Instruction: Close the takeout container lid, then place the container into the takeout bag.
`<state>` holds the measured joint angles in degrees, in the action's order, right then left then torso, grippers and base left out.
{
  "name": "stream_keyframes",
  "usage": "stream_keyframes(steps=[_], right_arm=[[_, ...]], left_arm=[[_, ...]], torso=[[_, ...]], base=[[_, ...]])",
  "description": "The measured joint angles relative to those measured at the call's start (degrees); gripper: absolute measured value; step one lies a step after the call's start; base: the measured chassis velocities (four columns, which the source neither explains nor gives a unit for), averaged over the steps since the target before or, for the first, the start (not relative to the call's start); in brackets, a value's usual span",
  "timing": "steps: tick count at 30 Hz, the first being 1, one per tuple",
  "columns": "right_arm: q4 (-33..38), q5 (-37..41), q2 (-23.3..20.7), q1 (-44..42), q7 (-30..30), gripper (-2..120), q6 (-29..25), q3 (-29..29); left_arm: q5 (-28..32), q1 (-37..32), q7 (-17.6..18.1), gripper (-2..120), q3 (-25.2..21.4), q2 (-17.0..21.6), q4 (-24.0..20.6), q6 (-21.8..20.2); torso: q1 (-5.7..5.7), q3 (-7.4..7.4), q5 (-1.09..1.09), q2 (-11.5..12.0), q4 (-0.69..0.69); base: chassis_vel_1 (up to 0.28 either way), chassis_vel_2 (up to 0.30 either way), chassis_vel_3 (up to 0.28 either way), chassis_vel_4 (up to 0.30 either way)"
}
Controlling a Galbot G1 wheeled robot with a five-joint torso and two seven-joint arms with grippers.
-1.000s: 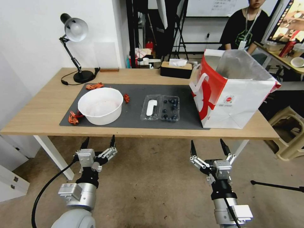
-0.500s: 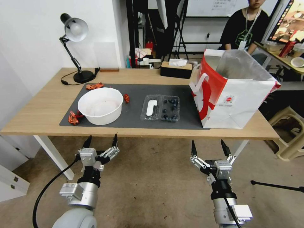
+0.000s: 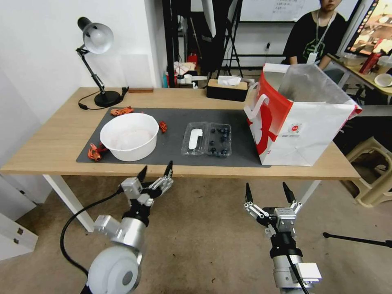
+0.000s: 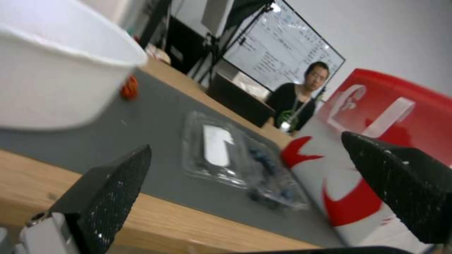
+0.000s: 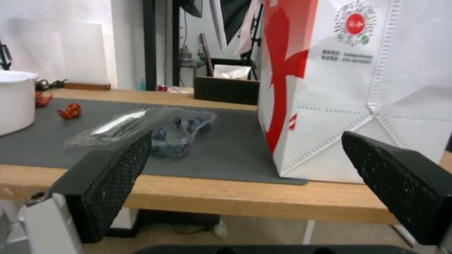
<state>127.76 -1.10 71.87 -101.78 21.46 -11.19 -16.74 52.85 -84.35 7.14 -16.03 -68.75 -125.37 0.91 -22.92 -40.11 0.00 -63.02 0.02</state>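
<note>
The takeout container lies open on the grey mat, its lid flat beside the blueberries, the takeout bag standing to its right. My left gripper hangs spread and empty at the table edge. My right gripper, likewise spread and empty, sits lower, off the table.

- A wooden table carries a dark grey mat.
- A large white bowl sits on the mat's left part.
- Small orange-red bits lie around the bowl.
- A black desk lamp stands at the far left.
- A black tissue box sits at the far edge.
</note>
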Motion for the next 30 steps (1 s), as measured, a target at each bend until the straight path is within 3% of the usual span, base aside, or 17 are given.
stream_keyframes(steps=[4, 7, 8, 9, 12, 13, 15, 23, 30], right_arm=[[-0.4, 0.1, 0.2, 0.1, -0.1, 100, 0.0, 0.1], [-0.7, 0.2, 0.6, 0.1, -0.1, 100, 0.1, -0.3], [-0.8, 0.2, 0.9, 0.1, -0.1, 100, 0.1, -0.5], [-0.8, 0.2, 0.9, 0.1, -0.1, 100, 0.1, -0.5], [-0.8, 0.2, 1.6, 0.0, -0.1, 100, 0.2, -0.9], [-0.8, 0.2, 1.6, 0.0, -0.1, 100, 0.2, -0.9], [-0.8, 0.1, 1.8, 0.0, -0.1, 100, 0.2, -1.3], [-0.5, 0.1, 2.4, 0.0, -0.1, 100, 0.4, -2.5], [-0.4, 0.1, 2.6, 0.2, 0.0, 100, 0.6, -2.9]], left_arm=[[6.3, 2.9, 2.0, 100, 1.4, 1.0, 0.2, -1.1], [18.8, 8.0, 8.5, 100, 3.7, 1.5, 0.5, -4.1], [24.8, 10.5, 12.5, 100, 4.5, 1.4, 0.5, -5.7], [24.8, 10.5, 12.5, 100, 4.5, 1.4, 0.5, -5.7], [37.5, 17.4, 20.9, 100, 6.0, -0.2, 2.1, -7.6], [37.5, 17.4, 20.9, 100, 6.0, -0.2, 2.1, -7.6], [43.4, 22.0, 25.1, 100, 6.9, -1.6, 4.2, -7.7], [47.6, 28.6, 30.9, 100, 9.0, -4.8, 9.9, -6.9], [47.6, 30.6, 32.1, 100, 10.1, -6.5, 12.6, -6.3]], torso=[[-0.01, 0.00, 0.00, 0.0, -0.01], [0.00, 0.00, 0.00, 0.0, -0.02], [0.00, 0.00, 0.00, 0.0, -0.02], [0.00, 0.00, 0.00, 0.0, -0.02], [0.00, 0.00, 0.01, 0.0, -0.02], [0.00, 0.00, 0.01, 0.0, -0.02], [0.00, 0.00, 0.01, 0.0, -0.04], [0.00, 0.00, 0.00, 0.0, -0.02], [0.00, 0.00, 0.01, 0.0, -0.02]], base=[[0.000, 0.000, 0.000, 0.000], [0.000, 0.000, 0.000, 0.000], [0.000, 0.000, 0.000, 0.000], [0.000, 0.000, 0.000, 0.000], [0.000, 0.000, 0.000, 0.000], [0.000, 0.000, 0.000, 0.000], [0.000, 0.000, 0.000, 0.000], [0.000, 0.000, 0.000, 0.000], [0.000, 0.000, 0.000, 0.000]])
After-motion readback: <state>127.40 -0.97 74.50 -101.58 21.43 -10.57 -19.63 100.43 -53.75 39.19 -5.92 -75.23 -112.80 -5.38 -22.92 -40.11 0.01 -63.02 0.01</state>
